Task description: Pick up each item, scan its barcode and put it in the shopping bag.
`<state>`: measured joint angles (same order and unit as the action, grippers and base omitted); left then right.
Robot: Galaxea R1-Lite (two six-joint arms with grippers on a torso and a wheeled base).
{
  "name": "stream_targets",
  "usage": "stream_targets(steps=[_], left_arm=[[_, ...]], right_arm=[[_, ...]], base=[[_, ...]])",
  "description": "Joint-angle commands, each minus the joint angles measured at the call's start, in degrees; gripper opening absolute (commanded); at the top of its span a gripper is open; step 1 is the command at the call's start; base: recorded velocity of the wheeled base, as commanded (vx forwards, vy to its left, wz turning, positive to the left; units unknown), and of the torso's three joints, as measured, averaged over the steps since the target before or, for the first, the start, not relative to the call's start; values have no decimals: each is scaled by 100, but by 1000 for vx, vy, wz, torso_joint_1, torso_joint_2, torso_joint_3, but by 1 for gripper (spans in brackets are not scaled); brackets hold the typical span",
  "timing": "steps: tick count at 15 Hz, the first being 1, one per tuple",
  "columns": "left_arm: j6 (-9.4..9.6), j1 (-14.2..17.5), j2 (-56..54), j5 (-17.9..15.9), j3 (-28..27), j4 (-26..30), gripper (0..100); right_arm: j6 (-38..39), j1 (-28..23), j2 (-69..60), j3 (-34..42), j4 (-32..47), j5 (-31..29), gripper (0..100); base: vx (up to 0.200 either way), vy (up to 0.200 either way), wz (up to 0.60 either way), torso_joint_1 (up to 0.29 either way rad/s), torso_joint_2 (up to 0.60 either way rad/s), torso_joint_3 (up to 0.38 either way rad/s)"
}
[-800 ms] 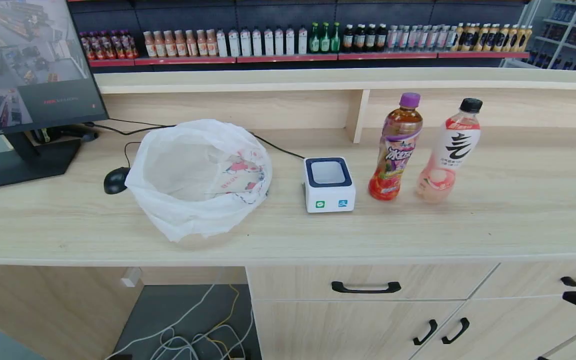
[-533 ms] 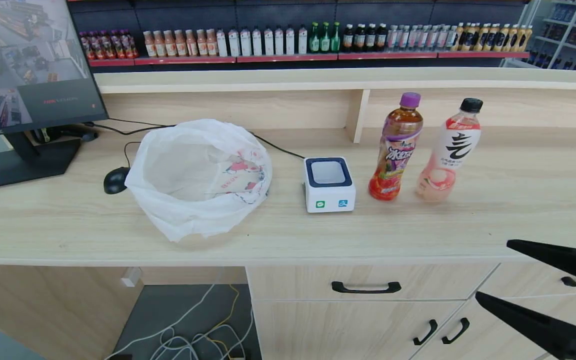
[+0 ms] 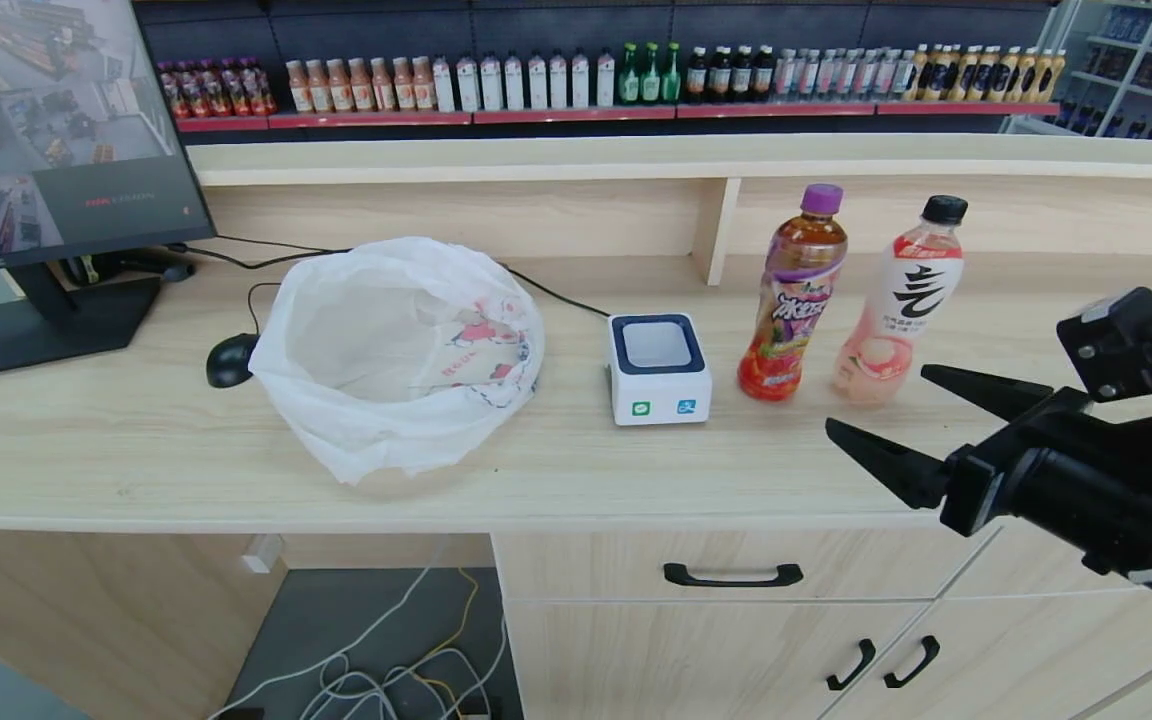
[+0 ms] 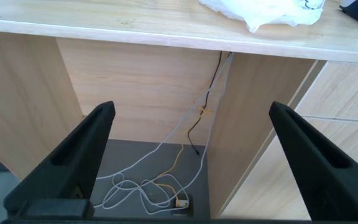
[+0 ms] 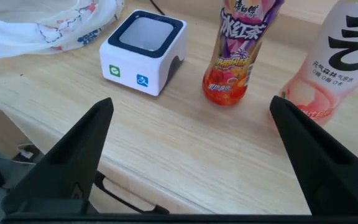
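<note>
Right hand (image 3: pixel 874 398), spread wide, has risen over the table (image 3: pixel 136 450) near the pink bottle (image 3: pixel 896 305). The tea bottle (image 3: pixel 791 300), scanner (image 3: pixel 656 370) and bag (image 3: pixel 396 350) stand leftward. Left hand (image 4: pixel 191 109) gapes wide below the table edge, above cables (image 4: pixel 166 180).

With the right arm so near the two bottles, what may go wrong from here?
The right gripper, jaws open, is close to the tall pink plastic bottle with black cap; a jaw may tip it.
The red tea bottle with purple cap stands beside it and may fall too.
</note>
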<state>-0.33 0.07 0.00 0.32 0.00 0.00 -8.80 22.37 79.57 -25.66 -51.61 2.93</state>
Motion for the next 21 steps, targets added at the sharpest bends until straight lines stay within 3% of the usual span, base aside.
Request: stream_targets(steps=[1, 3, 7, 10, 13, 17, 21], left_arm=[[-2, 1, 0, 3, 0, 0, 100], [-2, 1, 0, 3, 0, 0, 100], [-2, 1, 0, 3, 0, 0, 100], [-2, 1, 0, 3, 0, 0, 100], [-2, 1, 0, 3, 0, 0, 100], [-2, 1, 0, 3, 0, 0, 100], [-2, 1, 0, 3, 0, 0, 100]], right_arm=[[10, 171, 296, -202, -59, -424, 100], [80, 400, 463, -352, -77, -837, 100], [89, 400, 911, -642, -402, -890, 100], [98, 470, 1843, -668, -1861, -890, 100], [203, 452, 2115, -686, -2002, -890, 100], [344, 435, 2959, -783, -3373, -917, 100], [353, 391, 3038, -914, -3548, -1154, 100]], base=[[0, 0, 0, 0, 0, 0], [0, 0, 0, 0, 0, 0], [0, 0, 0, 0, 0, 0], [0, 0, 0, 0, 0, 0], [0, 0, 0, 0, 0, 0], [0, 0, 0, 0, 0, 0], [0, 0, 0, 0, 0, 0]])
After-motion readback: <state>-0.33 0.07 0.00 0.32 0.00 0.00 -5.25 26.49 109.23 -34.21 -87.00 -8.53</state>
